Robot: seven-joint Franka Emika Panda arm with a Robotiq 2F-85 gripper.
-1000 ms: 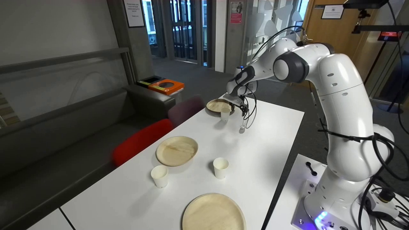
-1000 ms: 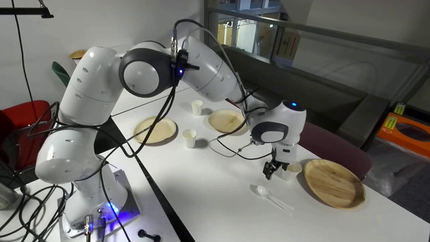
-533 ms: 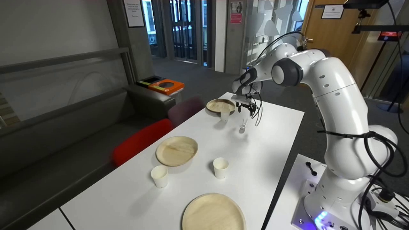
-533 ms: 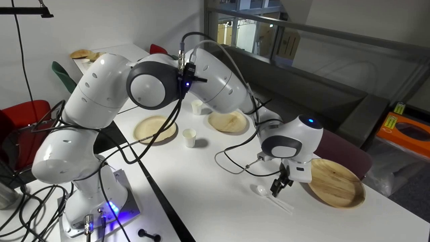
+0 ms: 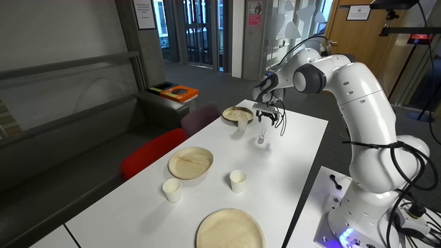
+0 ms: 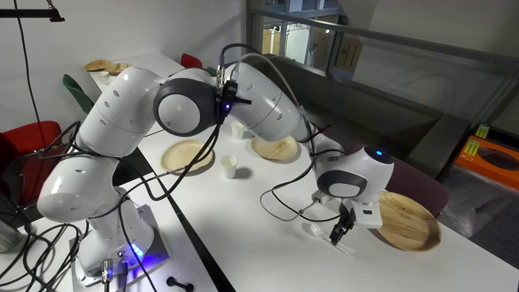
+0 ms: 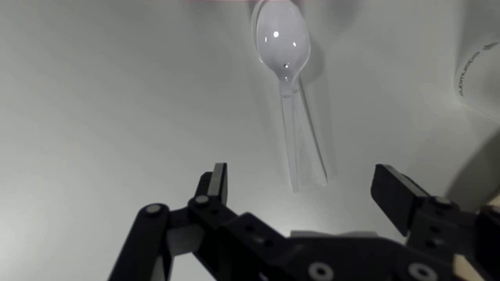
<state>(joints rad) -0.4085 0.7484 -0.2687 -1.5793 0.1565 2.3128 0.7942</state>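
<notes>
Tool (image 7: 302, 175) hangs spread apart and empty near the handles of two spoons (image 7: 288, 93), which lie on the table (image 6: 259, 231) inward of the edge-side plate (image 6: 411, 223), handles splayed presumably because the stacked ends nest loosely.

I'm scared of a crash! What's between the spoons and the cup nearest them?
In the wrist view, bare tabletop lies between the spoons and that cup.

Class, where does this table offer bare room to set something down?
Bare: the tabletop between the spoons, the black gap and the cup nearest that gap. Crowded: around the handles, where the open pincer hovers, with another cup and a plate nearby.
</notes>
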